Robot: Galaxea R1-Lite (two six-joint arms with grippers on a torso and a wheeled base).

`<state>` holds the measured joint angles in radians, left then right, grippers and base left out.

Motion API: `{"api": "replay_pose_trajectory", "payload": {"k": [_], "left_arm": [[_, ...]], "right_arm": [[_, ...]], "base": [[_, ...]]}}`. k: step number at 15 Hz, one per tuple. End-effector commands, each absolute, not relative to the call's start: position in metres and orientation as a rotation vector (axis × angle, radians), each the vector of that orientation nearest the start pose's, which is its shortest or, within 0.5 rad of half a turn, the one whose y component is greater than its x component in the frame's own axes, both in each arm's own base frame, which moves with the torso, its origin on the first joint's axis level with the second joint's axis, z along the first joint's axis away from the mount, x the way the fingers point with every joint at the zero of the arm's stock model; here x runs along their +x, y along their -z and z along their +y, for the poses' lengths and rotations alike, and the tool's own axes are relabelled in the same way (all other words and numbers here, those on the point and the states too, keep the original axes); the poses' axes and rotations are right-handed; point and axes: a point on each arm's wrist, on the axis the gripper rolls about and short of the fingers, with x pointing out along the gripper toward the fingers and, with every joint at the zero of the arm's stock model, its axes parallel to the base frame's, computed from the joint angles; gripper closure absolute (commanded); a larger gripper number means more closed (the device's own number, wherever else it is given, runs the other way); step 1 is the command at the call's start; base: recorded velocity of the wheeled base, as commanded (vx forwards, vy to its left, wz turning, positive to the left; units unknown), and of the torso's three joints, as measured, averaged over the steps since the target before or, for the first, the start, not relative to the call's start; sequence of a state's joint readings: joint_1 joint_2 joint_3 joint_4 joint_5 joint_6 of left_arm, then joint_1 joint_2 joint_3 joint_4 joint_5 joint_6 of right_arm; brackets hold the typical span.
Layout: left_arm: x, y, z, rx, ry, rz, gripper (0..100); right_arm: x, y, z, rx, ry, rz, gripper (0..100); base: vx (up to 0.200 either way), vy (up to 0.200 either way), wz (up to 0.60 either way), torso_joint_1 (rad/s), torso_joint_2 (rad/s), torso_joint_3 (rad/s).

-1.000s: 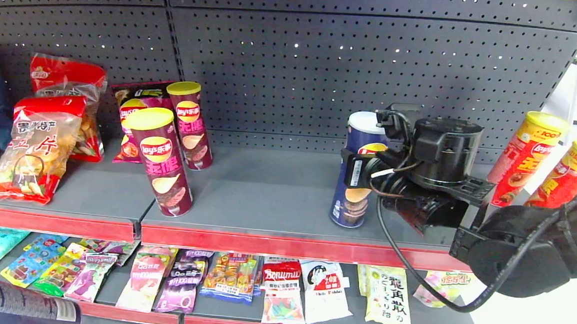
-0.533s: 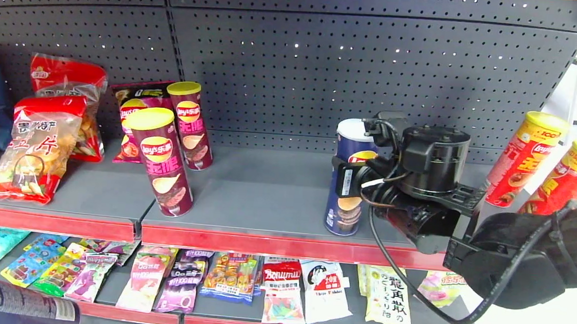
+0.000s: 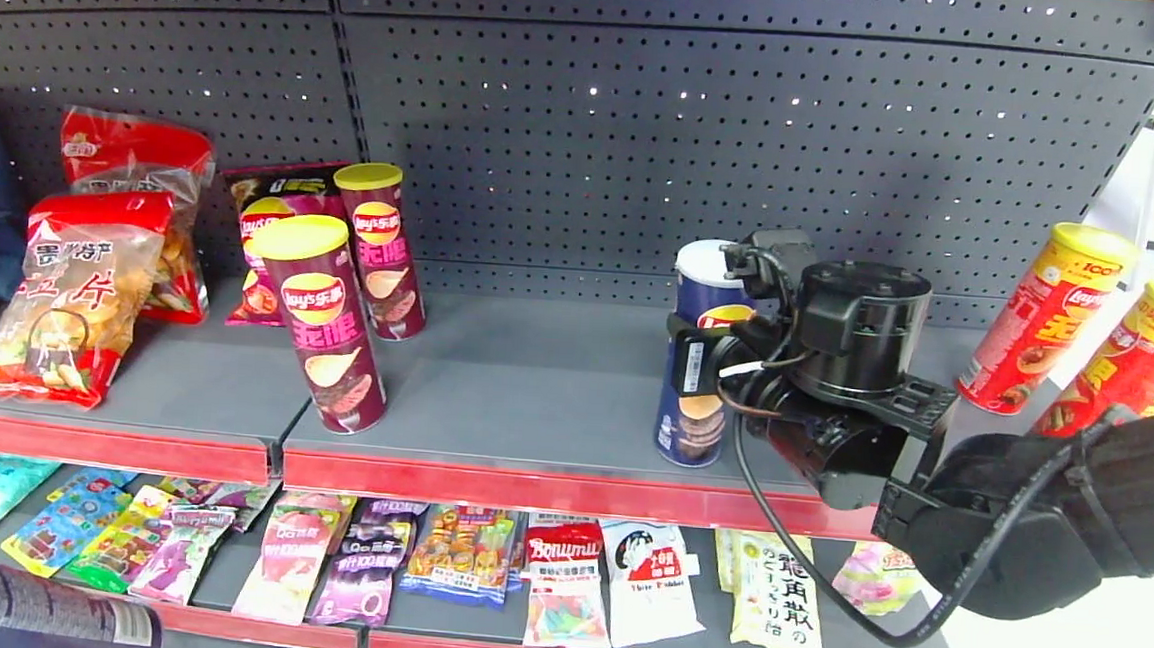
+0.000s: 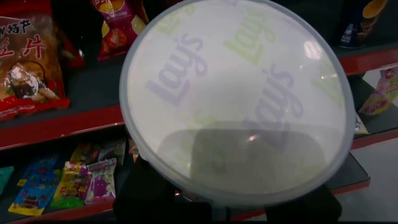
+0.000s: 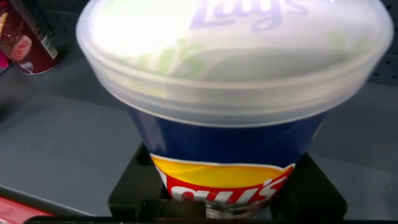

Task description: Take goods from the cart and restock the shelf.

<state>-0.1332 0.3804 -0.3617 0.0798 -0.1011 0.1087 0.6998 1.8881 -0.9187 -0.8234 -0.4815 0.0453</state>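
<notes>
Grey shelf board (image 3: 533,381): maroon chip cans (image 3: 322,318) toward 9 o'clock, red cans (image 3: 1049,313) toward 3 o'clock, gap between likely restock slot. From 4 o'clock comes right arm, wrist level; side grasp keeps load upright. In gap near front lip stands blue chip can (image 3: 698,351), base contact unclear. Clamped on its mid-body: right gripper (image 3: 710,362). Low at 7 o'clock, left gripper (image 4: 217,208) grips second lidded can (image 4: 236,99), likely waiting its turn.
</notes>
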Motion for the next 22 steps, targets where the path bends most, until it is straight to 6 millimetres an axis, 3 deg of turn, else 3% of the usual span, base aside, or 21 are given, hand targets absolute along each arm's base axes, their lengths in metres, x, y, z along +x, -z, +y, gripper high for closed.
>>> {"api": "replay_pose_trajectory", "payload": {"k": [1, 22], "left_arm": [[-0.0009, -0.1736, -0.0022, 0.110, 0.240, 0.086, 100], [-0.0020, -0.1715, -0.0020, 0.127, 0.240, 0.082, 100]], "right_arm": [[0.2732, -0.1662, 0.2177, -0.043, -0.217, 0.138, 100], [0.2662, -0.1663, 0.2209, -0.051, -0.193, 0.136, 100]], "base": [[0.000, 0.000, 0.00, 0.000, 0.00, 0.000], [0.000, 0.000, 0.00, 0.000, 0.00, 0.000]]}}
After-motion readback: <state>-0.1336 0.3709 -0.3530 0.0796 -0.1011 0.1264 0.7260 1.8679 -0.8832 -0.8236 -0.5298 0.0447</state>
